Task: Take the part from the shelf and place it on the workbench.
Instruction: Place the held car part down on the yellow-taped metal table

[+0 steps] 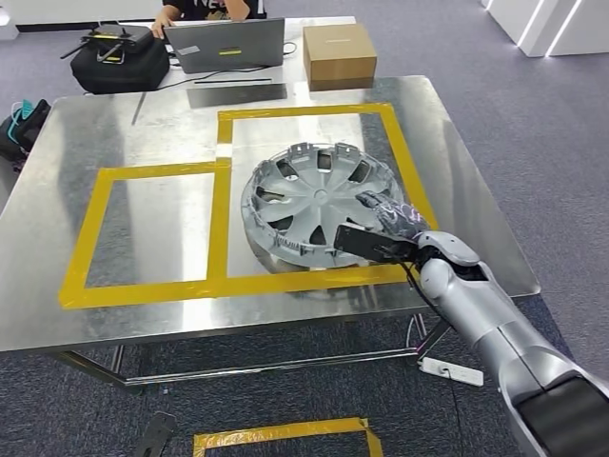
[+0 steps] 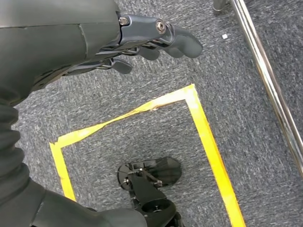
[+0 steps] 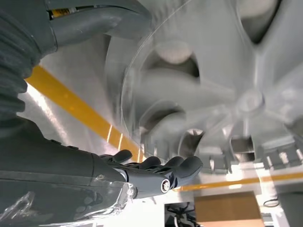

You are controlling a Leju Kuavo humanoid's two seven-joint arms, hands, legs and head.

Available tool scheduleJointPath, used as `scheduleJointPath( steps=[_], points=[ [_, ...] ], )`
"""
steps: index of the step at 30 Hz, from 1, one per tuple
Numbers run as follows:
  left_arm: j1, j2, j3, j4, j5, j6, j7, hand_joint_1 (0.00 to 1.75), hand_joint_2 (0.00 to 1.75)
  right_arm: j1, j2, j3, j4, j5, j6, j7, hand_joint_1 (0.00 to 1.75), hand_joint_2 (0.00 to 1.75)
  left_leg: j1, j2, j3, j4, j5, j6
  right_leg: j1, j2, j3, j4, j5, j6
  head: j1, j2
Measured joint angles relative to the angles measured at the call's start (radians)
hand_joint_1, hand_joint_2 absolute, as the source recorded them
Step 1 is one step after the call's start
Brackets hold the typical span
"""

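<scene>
Hubcap [image 1: 316, 205] on workbench [image 1: 144, 124] — right hand [image 1: 381, 233] seemingly touching its rim.

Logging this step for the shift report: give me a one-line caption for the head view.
Right hand at the near rim of the silver wheel cover, lying inside the right yellow-taped square on the steel workbench.

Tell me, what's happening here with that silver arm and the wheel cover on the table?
A humanoid robot has its right hand at a grey wheel cover on a metal workbench. The cover lies inside the larger yellow tape rectangle, and the robot's right hand is at the cover's near rim; whether it grips it is unclear. Its left hand hangs over the carpet, holding nothing. At the far side, a person sits behind a laptop beside a cardboard box.
</scene>
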Motion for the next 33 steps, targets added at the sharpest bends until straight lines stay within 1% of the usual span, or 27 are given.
scheduleJointPath(
  steps=[5, 9, 13, 15, 16, 17, 20, 21, 22, 24, 26, 28, 30, 33],
  points=[
    [0.002, 0.000, 0.007, 0.000, 0.000, 0.001, 0.000, 0.00, 1.75, -0.029, 0.000, -0.035, 0.011, -0.024, 0.048, 0.000, 0.00, 1.75, 0.000, 0.000, 0.000, 0.000, 0.000, 0.000, 0.000, 0.000, 0.000, 0.000, 0.000, 0.000, 0.000, 0.000],
    [0.006, 0.000, 0.019, 0.000, 0.000, 0.007, 0.000, 0.00, 1.75, -0.062, 0.003, -0.036, 0.047, -0.066, 0.100, -0.007, 0.00, 1.75, 0.000, 0.000, 0.000, 0.000, 0.000, 0.000, 0.000, 0.000, 0.000, 0.000, 0.000, 0.000, 0.000, 0.000],
    [0.010, 0.001, 0.024, 0.000, 0.000, 0.011, 0.004, 0.00, 1.75, -0.098, 0.010, -0.025, 0.098, -0.105, 0.193, -0.015, 0.00, 1.75, 0.000, 0.000, 0.000, 0.000, 0.000, 0.000, 0.000, 0.000, 0.000, 0.000, 0.000, 0.000, 0.000, 0.000],
    [0.012, 0.001, 0.026, 0.000, 0.000, 0.013, 0.006, 0.00, 1.75, -0.109, 0.012, -0.016, 0.116, -0.120, 0.199, -0.027, 0.00, 1.75, 0.000, 0.000, 0.000, 0.000, 0.000, 0.000, 0.000, -0.001, 0.000, 0.000, 0.000, 0.000, 0.000, 0.000],
    [0.014, 0.001, 0.026, 0.000, 0.000, 0.013, 0.006, 0.00, 1.75, -0.110, 0.013, -0.012, 0.120, -0.126, 0.172, -0.039, 0.00, 1.75, 0.000, 0.000, 0.000, 0.000, 0.000, 0.000, 0.000, -0.001, 0.000, 0.000, 0.000, 0.000, 0.000, 0.000],
    [0.015, 0.001, 0.027, 0.000, 0.000, 0.014, 0.006, 0.00, 1.75, -0.109, 0.013, -0.009, 0.122, -0.126, 0.126, -0.051, 0.00, 1.75, 0.000, 0.000, 0.000, 0.000, 0.000, 0.000, 0.000, -0.001, 0.000, 0.000, 0.000, 0.000, 0.000, 0.000],
    [0.023, 0.002, 0.027, 0.000, 0.000, 0.013, 0.004, 0.00, 1.75, -0.085, 0.013, -0.004, 0.096, -0.086, -0.090, -0.070, 0.00, 1.75, 0.000, 0.000, 0.000, 0.000, 0.000, 0.000, 0.000, 0.000, 0.000, 0.000, 0.000, 0.000, 0.000, 0.000],
    [0.026, 0.002, 0.027, 0.000, 0.000, 0.013, 0.004, 0.00, 1.75, -0.072, 0.013, -0.003, 0.079, -0.070, -0.147, -0.068, 0.00, 1.75, 0.000, 0.000, 0.000, 0.000, 0.000, 0.000, 0.000, 0.000, 0.000, 0.000, 0.000, 0.000, 0.000, 0.000],
    [0.028, 0.002, 0.027, 0.000, 0.000, 0.013, 0.003, 0.00, 1.75, -0.059, 0.013, -0.002, 0.060, -0.058, -0.185, -0.066, 0.00, 1.75, 0.000, 0.000, 0.000, 0.000, 0.000, 0.000, 0.000, 0.000, 0.000, 0.000, 0.000, 0.000, 0.000, 0.000],
    [0.030, 0.002, 0.027, 0.000, 0.000, 0.012, 0.002, 0.00, 1.75, -0.034, 0.012, -0.001, 0.027, -0.048, -0.220, -0.062, 0.00, 1.75, 0.000, 0.000, 0.000, 0.000, 0.000, 0.000, 0.000, 0.001, -0.001, 0.000, 0.000, 0.000, 0.000, 0.000],
    [0.031, 0.002, 0.028, 0.000, 0.000, 0.009, -0.002, 0.00, 0.87, -0.003, 0.011, -0.007, -0.018, -0.034, -0.268, -0.061, 0.00, 1.75, 0.000, 0.000, 0.000, 0.000, 0.000, 0.000, 0.000, 0.000, -0.002, 0.000, 0.000, 0.000, 0.000, 0.000],
    [0.033, 0.002, 0.032, 0.000, 0.000, 0.004, -0.010, 0.00, 0.00, 0.041, 0.008, -0.027, -0.090, -0.008, -0.343, -0.060, 0.00, 1.75, 0.000, 0.000, 0.000, 0.000, 0.000, 0.000, 0.000, 0.000, -0.004, 0.000, 0.000, 0.000, 0.000, 0.000],
    [0.034, 0.001, 0.038, 0.000, 0.000, 0.000, -0.013, 0.00, 0.00, 0.097, 0.002, -0.060, -0.189, 0.019, -0.410, -0.056, 0.00, 1.75, 0.000, 0.000, 0.000, 0.000, 0.000, 0.000, 0.000, 0.000, -0.005, 0.000, 0.000, 0.000, 0.000, 0.000],
    [0.036, 0.000, 0.056, 0.000, 0.000, -0.017, -0.014, 0.00, 0.00, 0.193, -0.002, -0.121, -0.352, 0.042, -0.480, -0.056, 0.00, 1.75, 0.000, 0.000, 0.000, 0.000, 0.000, 0.000, 0.000, 0.000, -0.005, 0.000, -0.001, -0.001, 0.000, 0.000]
  ],
)
